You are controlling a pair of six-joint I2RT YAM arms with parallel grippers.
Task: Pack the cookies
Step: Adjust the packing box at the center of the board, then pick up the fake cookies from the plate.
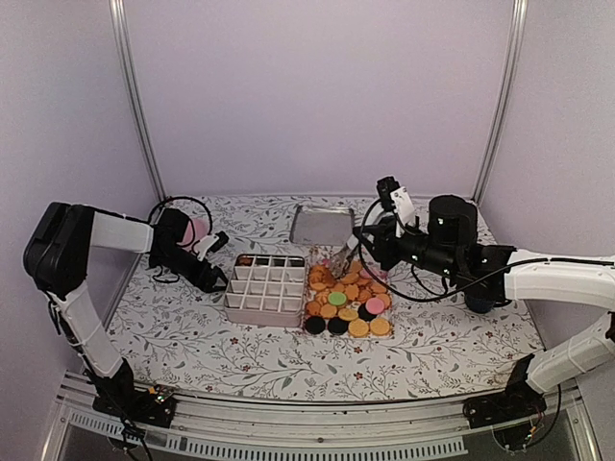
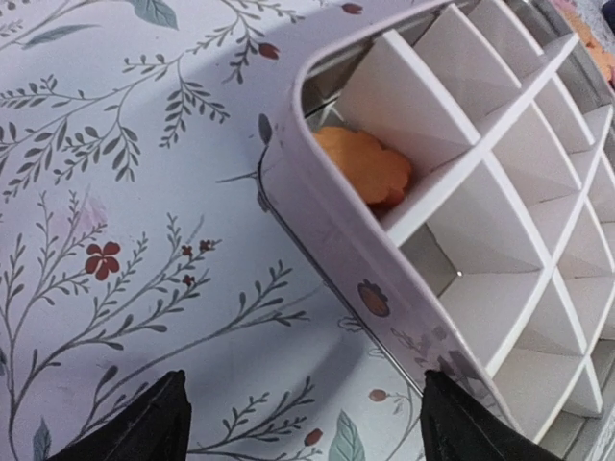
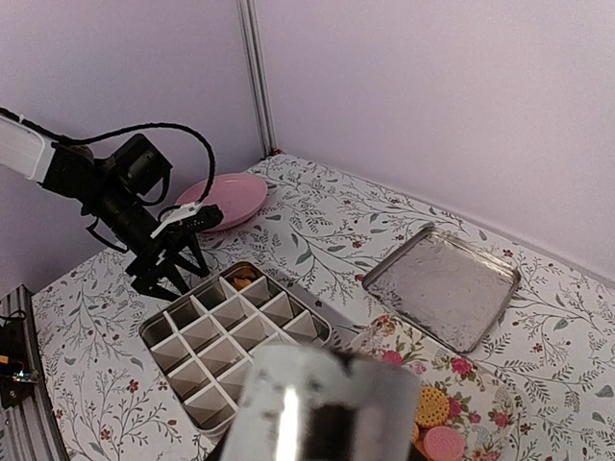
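Note:
The cookies (image 1: 348, 300) lie heaped on a floral tray (image 1: 317, 309), mostly golden-orange with a few black, pink and one green. Next to them on the left is a white divided box (image 1: 266, 288). One orange cookie (image 2: 363, 165) lies in its far-left corner cell. My left gripper (image 2: 307, 427) stands open over the tablecloth at the box's outer left wall, with nothing between its fingers. My right gripper (image 1: 352, 250) hovers over the far edge of the pile, shut on a shiny metal tool (image 3: 322, 403). That tool hides the right fingertips in the right wrist view.
A silver tray (image 1: 322, 224) lies behind the box and the pile. A pink plate (image 3: 231, 197) sits at the far left, behind the left arm. Purple walls and metal posts close in the table. Cables trail off both arms.

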